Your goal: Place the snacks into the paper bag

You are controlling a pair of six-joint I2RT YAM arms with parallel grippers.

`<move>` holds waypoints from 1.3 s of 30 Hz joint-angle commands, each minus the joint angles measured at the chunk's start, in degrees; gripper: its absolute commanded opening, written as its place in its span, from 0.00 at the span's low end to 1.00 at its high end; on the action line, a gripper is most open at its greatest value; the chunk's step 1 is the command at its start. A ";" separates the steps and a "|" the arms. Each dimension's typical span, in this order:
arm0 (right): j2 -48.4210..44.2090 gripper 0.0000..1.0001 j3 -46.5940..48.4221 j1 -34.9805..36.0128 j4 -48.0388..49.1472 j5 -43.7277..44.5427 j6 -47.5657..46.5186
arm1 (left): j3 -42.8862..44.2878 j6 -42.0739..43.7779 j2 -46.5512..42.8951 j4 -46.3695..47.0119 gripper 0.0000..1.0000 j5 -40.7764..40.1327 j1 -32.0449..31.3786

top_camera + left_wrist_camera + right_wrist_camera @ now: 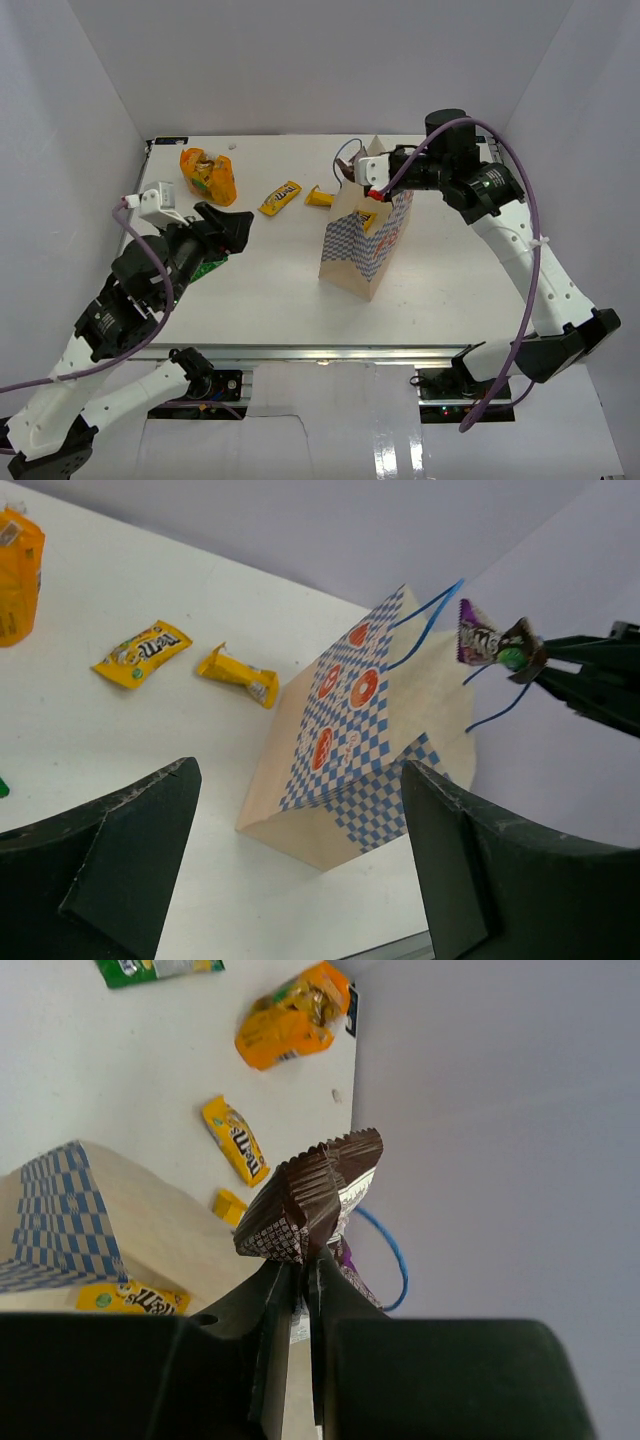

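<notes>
Step in hand: bagging the dark brown bar [315, 1195]. The right gripper [300, 1260] is clamped on its lower end, holding it just above the far rim of the paper bag [362, 245], beside the cord handles. The left gripper [228, 228] is spread and empty, left of the bag. Judged next move: shift the bar over the bag's mouth, lower it, then let go. The yellow pack [281, 197] and orange bag [208, 175] lie left of the bag.

Paper bag [362, 245] standing on the white worktop [280, 290], right arm's fingers [374, 192] holding a dark packet [347, 172] at its open top, yellow pack [281, 197], small yellow pack [319, 197], orange bag [208, 175] further left.

Paper bag [360, 250] mid-table, open tabletop [270, 290] in front, candy packs [281, 197] behind
</notes>
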 commanded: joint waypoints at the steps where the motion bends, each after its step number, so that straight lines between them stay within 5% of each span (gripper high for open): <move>1: -2.18 0.11 -2.84 -2.93 3.08 0.65 2.89 | -2.70 -0.29 1.87 0.16 0.92 -0.57 -0.09; 5: -1.83 0.18 -5.31 -4.78 3.78 1.36 3.77 | -5.26 -0.20 4.95 2.00 0.95 1.62 -0.09; 11: -1.65 0.51 -3.75 -6.80 5.54 0.05 9.39 | -2.04 1.29 17.30 1.31 0.97 7.41 0.69; 14: -1.04 0.58 -1.11 -8.65 5.54 -2.50 13.95 | 1.84 2.26 25.92 -0.37 0.96 11.55 3.59; 19: -1.65 0.61 5.05 -11.29 8.43 -4.89 26.84 | 4.23 4.72 34.56 4.72 0.92 29.89 15.08; 21: -2.88 0.71 5.84 -13.04 11.60 -2.26 32.83 | 5.36 6.03 39.46 8.41 0.91 37.70 18.09; 26: -6.74 0.82 -1.25 -18.84 13.36 -1.46 43.93 | 13.52 8.41 55.55 12.99 0.88 49.87 23.72; 32: -12.72 0.85 -17.93 -26.40 13.27 0.13 49.29 | 28.02 -7.90 73.67 8.79 0.88 42.79 24.52; 39: -14.84 0.87 -26.41 -31.06 13.63 3.38 51.76 | 24.36 -42.01 77.99 11.22 0.88 36.70 22.85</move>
